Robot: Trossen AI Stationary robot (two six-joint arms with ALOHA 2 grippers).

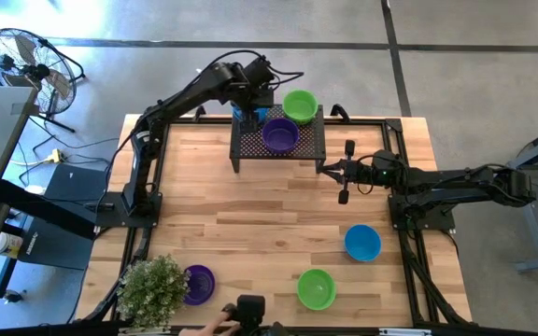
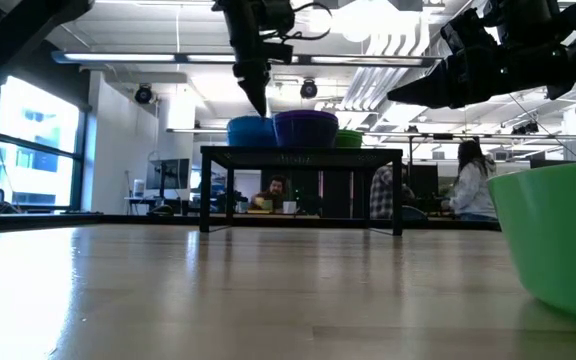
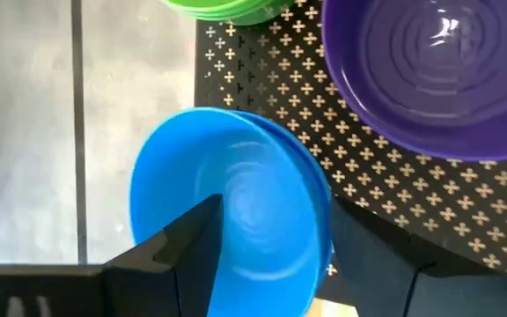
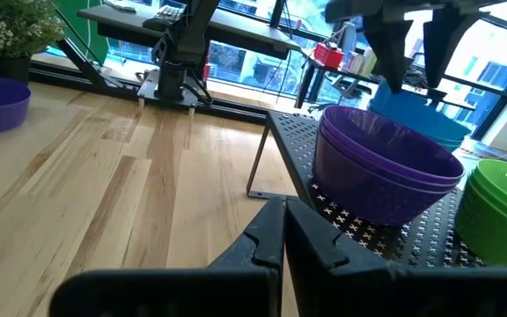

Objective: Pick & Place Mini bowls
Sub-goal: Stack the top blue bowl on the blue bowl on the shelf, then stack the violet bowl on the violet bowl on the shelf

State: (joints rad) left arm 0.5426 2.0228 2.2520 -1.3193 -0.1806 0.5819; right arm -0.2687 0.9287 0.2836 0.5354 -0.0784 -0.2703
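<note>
A black perforated rack (image 1: 311, 147) stands at the table's far middle. On it rest a blue bowl (image 3: 227, 220) at its far left corner, stacked purple bowls (image 1: 280, 135) and a green bowl (image 1: 300, 105). My left gripper (image 3: 275, 216) hangs open over the blue bowl, pointing down, one finger above its inside and one outside its rim. My right gripper (image 4: 284, 220) is shut and hovers level just right of the rack (image 4: 385, 242), holding nothing. A blue bowl (image 1: 362, 243), a green one (image 1: 316, 288) and a purple one (image 1: 197, 284) sit on the table. My left gripper straddles the blue bowl's rim (image 3: 319, 238) from above. One finger (image 3: 192, 246) is over the hollow and the other (image 3: 368, 255) is outside the wall. Whether either finger touches the bowl, I cannot tell. The bowl stays on the rack.
A potted plant (image 1: 152, 289) stands at the near left corner beside the purple bowl. A person's hand (image 1: 218, 325) and a black device (image 1: 248, 308) sit at the near edge. Bare wood (image 1: 250, 215) lies between the rack and the near bowls. A fan (image 1: 26, 61) stands off the table.
</note>
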